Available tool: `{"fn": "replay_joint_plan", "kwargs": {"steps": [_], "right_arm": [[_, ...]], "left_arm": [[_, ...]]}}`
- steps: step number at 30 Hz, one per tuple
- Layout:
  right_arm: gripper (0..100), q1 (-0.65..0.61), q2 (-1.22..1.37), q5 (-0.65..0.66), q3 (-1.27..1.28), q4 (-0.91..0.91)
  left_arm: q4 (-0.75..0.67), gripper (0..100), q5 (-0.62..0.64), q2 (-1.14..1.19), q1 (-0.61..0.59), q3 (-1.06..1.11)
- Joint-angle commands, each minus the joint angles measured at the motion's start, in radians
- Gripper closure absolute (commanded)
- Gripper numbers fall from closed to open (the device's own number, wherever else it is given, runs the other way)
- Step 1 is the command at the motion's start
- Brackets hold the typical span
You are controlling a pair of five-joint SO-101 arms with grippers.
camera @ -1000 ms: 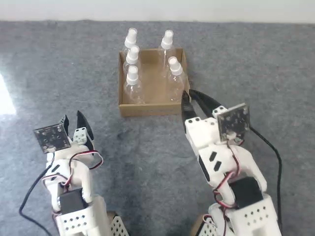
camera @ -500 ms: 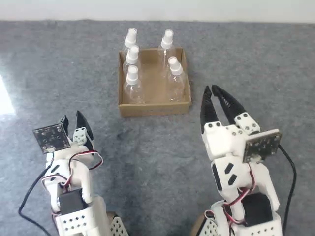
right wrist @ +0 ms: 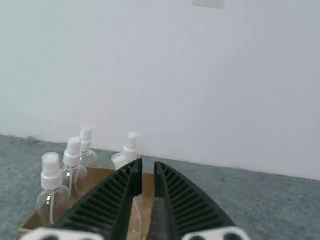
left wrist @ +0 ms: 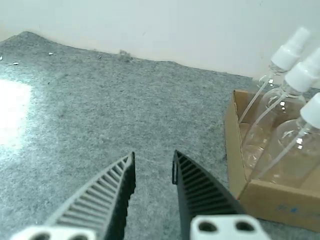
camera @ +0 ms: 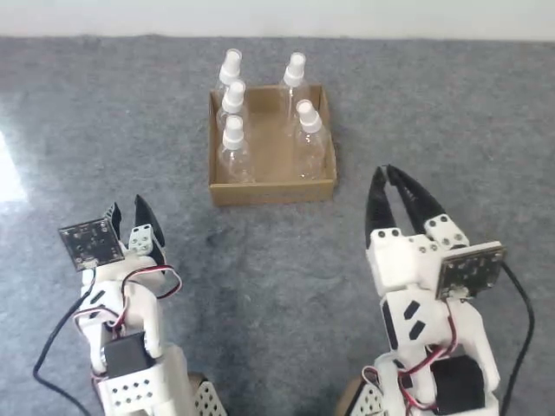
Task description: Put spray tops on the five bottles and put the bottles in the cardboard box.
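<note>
Five clear bottles with white spray tops (camera: 232,139) stand upright inside the cardboard box (camera: 269,191) at the back middle of the grey mat. My left gripper (camera: 127,206) rests at the near left, well short of the box, fingers a little apart and empty; its wrist view has the fingertips (left wrist: 153,159) over bare mat, with the box (left wrist: 270,200) and bottles (left wrist: 287,145) off to one side. My right gripper (camera: 384,171) sits near right of the box, shut and holding nothing. Beyond its closed fingers (right wrist: 146,164) its wrist view looks at the bottles (right wrist: 50,172).
Grey felt mat (camera: 104,130) covers the whole table, with open room left and right of the box. A white wall (right wrist: 200,75) rises behind the mat's far edge. A bright light patch (camera: 10,178) lies at the far left.
The right arm drew back from the box's right front corner toward its base, and its fingers stayed shut. The left arm and the bottles stayed put.
</note>
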Motion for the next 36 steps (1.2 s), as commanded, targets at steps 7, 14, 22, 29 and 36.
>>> {"fn": "replay_joint_plan", "kwargs": {"steps": [7, 14, 22, 29, 36], "right_arm": [[99.2, 0.056, -0.09, -0.002, 0.143, -0.002], [99.1, 0.056, -0.117, -0.002, 0.233, -0.004], [99.1, 0.056, -0.117, -0.002, 0.339, -0.004], [99.1, 0.056, -0.117, -0.002, 0.473, -0.005], [99.1, 0.056, -0.117, -0.002, 0.54, -0.005]], "left_arm": [[-0.015, 88, -0.012, -0.015, 0.005, -0.004], [-0.015, 88, -0.012, -0.015, 0.005, -0.002], [-0.015, 88, -0.014, -0.015, 0.003, -0.002], [-0.02, 88, -0.037, -0.015, 0.005, 0.008], [-0.02, 88, -0.064, -0.015, 0.006, 0.012]]}}
